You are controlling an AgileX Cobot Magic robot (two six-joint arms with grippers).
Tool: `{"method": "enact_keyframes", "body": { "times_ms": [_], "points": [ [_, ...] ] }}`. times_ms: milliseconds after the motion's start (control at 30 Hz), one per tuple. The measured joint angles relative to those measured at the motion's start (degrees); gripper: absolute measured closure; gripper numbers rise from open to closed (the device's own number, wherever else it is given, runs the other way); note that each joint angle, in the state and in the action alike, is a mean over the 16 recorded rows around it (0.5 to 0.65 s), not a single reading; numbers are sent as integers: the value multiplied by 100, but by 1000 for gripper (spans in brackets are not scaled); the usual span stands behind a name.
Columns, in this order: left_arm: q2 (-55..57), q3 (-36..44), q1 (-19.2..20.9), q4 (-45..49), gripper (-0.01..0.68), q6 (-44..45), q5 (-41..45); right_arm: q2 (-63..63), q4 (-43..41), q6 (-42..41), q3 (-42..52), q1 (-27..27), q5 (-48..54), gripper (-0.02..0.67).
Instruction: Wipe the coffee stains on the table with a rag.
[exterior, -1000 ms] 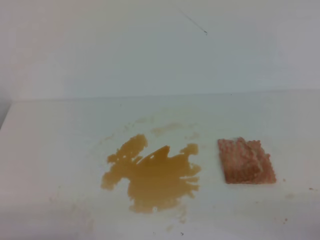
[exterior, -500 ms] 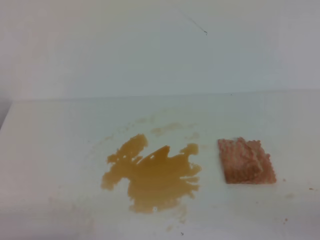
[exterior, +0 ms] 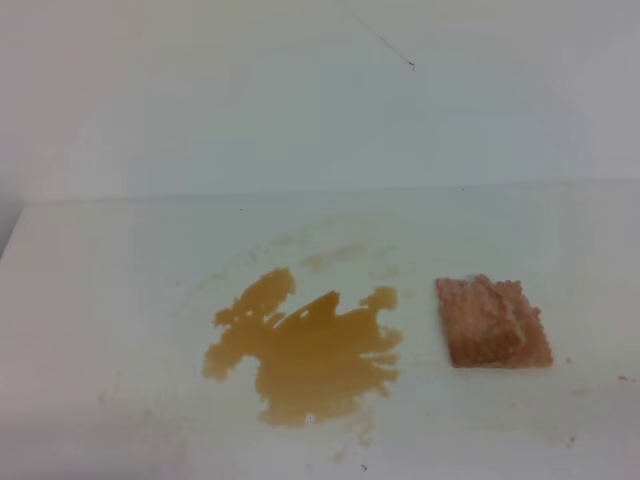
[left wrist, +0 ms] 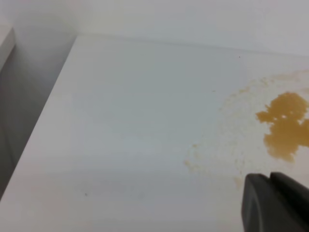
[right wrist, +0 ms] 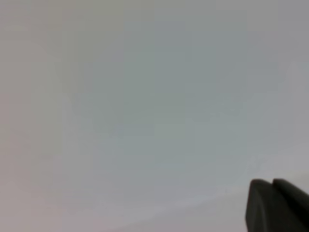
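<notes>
The coffee stains (exterior: pixel 305 355) form an amber-brown puddle with ragged edges on the white table (exterior: pixel 100 300), with faint tan smears behind it. A pinkish-brown rag (exterior: pixel 492 322) lies flat to the right of the puddle, apart from it. Neither gripper shows in the exterior high view. In the left wrist view the left gripper (left wrist: pixel 269 180) shows as dark fingertips pressed together at the bottom right, above the table, with part of the coffee stains (left wrist: pixel 286 124) beyond it. The right gripper (right wrist: pixel 271 183) looks the same, shut and empty, facing a plain pale surface.
The table's left edge (left wrist: pixel 43 116) drops off beside a grey gap. A pale wall (exterior: pixel 320 100) rises behind the table's far edge. Small specks dot the tabletop near the front right.
</notes>
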Motion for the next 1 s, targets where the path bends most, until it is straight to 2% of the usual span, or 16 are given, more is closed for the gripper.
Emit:
{"method": "enact_keyframes", "body": {
  "times_ms": [333,700,1000],
  "points": [
    [0,0,0,0,675,0,0,0,20,-27,-210,0,-244,652],
    [10,-14,0,0,675,0,5,193,-58,-372,-895,0,717,652],
    [10,-14,0,0,675,0,5,1172,263,-1224,-1920,0,1693,652]
  ]
}}
